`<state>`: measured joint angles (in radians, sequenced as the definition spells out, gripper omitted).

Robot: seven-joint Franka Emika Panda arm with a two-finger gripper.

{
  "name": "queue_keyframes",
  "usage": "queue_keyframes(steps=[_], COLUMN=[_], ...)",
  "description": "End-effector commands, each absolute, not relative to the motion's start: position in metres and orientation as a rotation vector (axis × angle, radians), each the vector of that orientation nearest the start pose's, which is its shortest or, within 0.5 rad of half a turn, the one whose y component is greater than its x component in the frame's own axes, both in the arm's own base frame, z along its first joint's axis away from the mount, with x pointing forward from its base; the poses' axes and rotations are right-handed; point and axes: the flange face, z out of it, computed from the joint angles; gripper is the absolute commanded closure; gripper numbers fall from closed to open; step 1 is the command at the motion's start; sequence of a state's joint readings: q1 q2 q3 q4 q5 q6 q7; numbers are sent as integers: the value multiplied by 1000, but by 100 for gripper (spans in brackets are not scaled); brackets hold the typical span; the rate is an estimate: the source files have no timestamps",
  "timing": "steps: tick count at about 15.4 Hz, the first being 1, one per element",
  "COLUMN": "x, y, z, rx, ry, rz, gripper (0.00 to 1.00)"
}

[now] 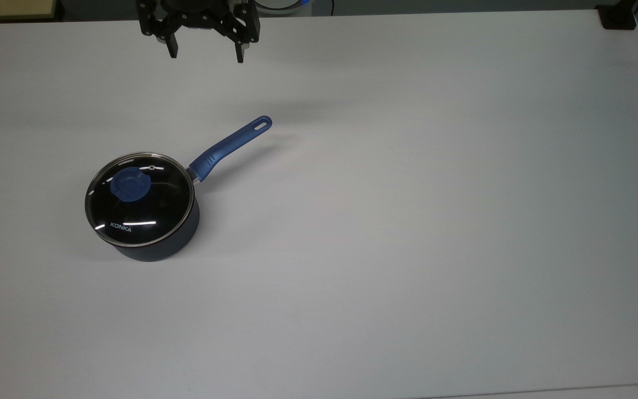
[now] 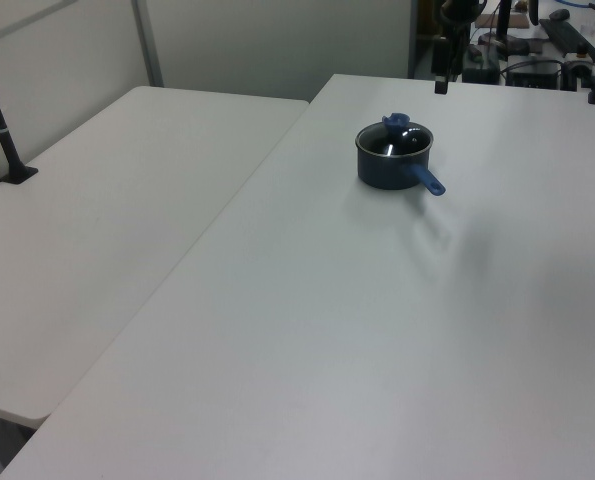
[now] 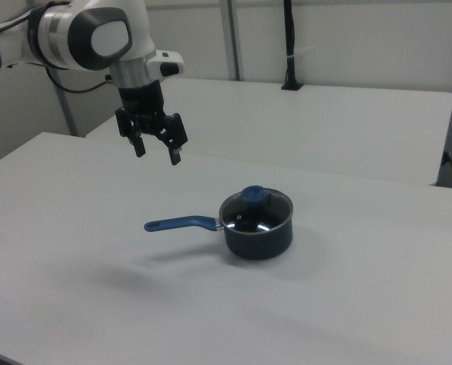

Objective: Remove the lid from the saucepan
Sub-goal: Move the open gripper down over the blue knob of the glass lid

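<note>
1. I judge the step in hand to be the approach — nothing is gripped yet. My gripper (image 1: 206, 55) hangs in the air with its two fingers spread apart and empty, well apart from the saucepan (image 1: 150, 224) and beyond the tip of its handle (image 1: 230, 147) in the top view.

2. The saucepan sits on the white table (image 1: 407, 221), and the lid (image 1: 139, 206) is seated flat on its rim, closed all round as far as I can see. In the right view the gripper (image 3: 156, 152) is up and off to the handle side of the saucepan (image 3: 257, 232), with the lid (image 3: 256, 211) on top.

3. The blue knob (image 1: 128, 185) at the lid's centre is the natural hold. The next move, as I read it, calls for carrying the open fingers over the saucepan until they straddle that knob, coming down, closing on it, then lifting straight up so the metal rim clears the pot without dragging it.

4. Writing — white "KONKA" lettering (image 1: 121, 226) is readable on the glass, on the side of the knob away from the handle. I see no other label.
</note>
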<state>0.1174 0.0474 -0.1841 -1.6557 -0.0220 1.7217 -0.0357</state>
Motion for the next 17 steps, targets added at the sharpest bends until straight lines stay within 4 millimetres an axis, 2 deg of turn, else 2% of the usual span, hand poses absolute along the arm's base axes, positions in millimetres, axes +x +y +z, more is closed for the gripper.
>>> queue_keyframes(steps=[1,5,7,12,17], x=[581,593,600,631,642], y=[-53,-57,-66,-86,-109], z=[565,557,553,532,518], rx=[-3158,-3163,-3161,-3086,-3015], ry=[76,108,175,603,830], rz=[-29,-102,-141,-368,-447], gripper=[0,0,0,0,0])
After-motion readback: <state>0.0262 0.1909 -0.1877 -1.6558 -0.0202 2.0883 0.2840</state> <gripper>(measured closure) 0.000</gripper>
